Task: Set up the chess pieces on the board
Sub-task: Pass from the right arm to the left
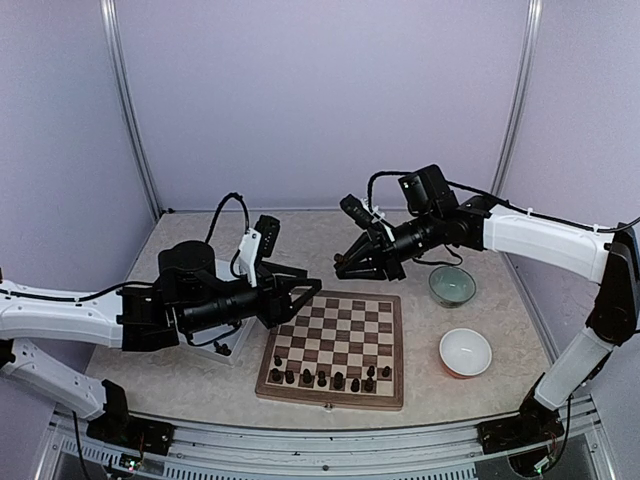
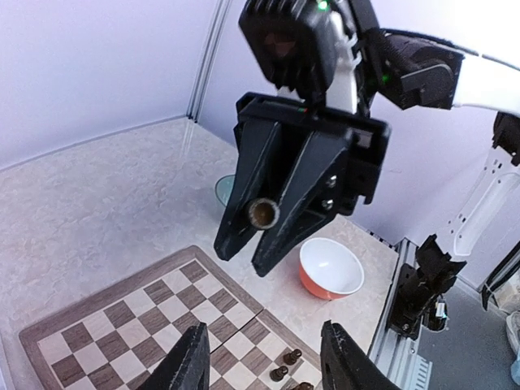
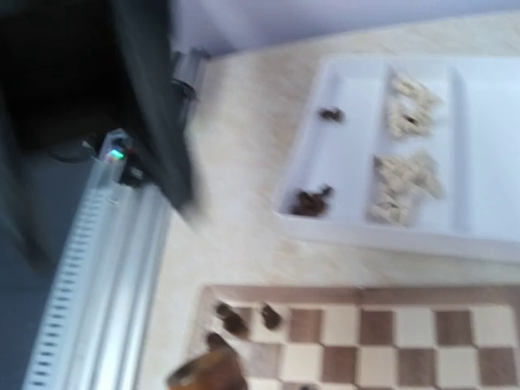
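The wooden chessboard (image 1: 335, 335) lies in the middle of the table, with several dark chess pieces (image 1: 325, 378) on its two near rows. My right gripper (image 1: 343, 268) hovers past the board's far edge. In the left wrist view it (image 2: 246, 256) is shut on a dark piece (image 2: 262, 213), whose round base shows between the fingers. That piece is a brown blur in the right wrist view (image 3: 207, 375). My left gripper (image 1: 305, 295) is open and empty above the board's far left corner; its fingers (image 2: 191, 361) frame the board (image 2: 122, 325) and dark pieces (image 2: 284, 366).
A white tray (image 3: 325, 138) left of the board holds cream pieces (image 3: 406, 171) and a few dark ones (image 3: 309, 201); my left arm hides most of it from above. A green glass bowl (image 1: 452, 286) and an orange bowl (image 1: 465, 352) stand right of the board.
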Action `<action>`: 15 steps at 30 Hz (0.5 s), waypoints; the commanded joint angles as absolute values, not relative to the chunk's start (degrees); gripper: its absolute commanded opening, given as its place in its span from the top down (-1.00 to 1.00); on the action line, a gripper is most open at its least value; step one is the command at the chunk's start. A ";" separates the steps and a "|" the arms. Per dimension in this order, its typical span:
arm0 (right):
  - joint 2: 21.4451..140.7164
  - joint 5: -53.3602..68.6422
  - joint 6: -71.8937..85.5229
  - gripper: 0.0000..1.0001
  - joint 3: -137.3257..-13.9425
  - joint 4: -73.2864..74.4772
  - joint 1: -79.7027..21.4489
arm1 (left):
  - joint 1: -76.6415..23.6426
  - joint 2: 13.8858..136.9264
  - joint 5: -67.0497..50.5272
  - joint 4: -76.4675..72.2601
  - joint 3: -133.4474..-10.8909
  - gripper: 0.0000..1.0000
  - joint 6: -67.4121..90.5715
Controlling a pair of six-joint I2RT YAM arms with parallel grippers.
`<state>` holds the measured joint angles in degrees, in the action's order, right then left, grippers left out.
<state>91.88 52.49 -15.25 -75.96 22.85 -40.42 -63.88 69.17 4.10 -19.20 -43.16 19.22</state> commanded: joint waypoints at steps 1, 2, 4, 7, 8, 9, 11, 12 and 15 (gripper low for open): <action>91.34 59.45 -11.51 0.86 -74.58 20.22 -40.63 | -64.95 73.15 8.54 -22.29 -47.00 0.05 17.01; 91.32 59.55 -11.56 0.85 -74.46 20.14 -40.69 | -64.95 73.64 8.46 -22.35 -47.36 0.05 17.01; 91.32 59.65 -11.72 0.84 -74.32 20.38 -40.64 | -64.98 74.66 8.54 -22.85 -47.70 0.04 16.98; 91.41 59.91 -12.06 0.82 -74.09 20.64 -40.69 | -64.95 75.57 9.01 -23.22 -48.71 0.04 16.54; 91.48 60.06 -12.14 0.82 -74.09 20.77 -40.68 | -64.92 75.99 9.19 -23.21 -49.07 0.04 16.40; 91.53 60.24 -12.21 0.81 -74.01 20.77 -40.70 | -64.88 76.37 9.31 -23.08 -49.63 0.04 16.29; 91.63 60.41 -12.35 0.80 -74.06 21.02 -40.67 | -64.79 77.63 8.96 -23.03 -50.75 0.05 15.98; 91.69 60.46 -12.44 0.80 -74.13 21.11 -40.67 | -64.78 78.10 8.45 -23.03 -51.39 0.07 15.92; 91.76 60.67 -12.62 0.79 -74.15 21.27 -40.66 | -64.77 80.11 7.25 -22.94 -53.00 0.09 15.91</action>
<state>91.88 58.81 -12.56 -74.61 21.32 -40.45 -64.69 77.82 8.08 -21.41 -50.04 17.21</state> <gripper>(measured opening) 0.146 0.463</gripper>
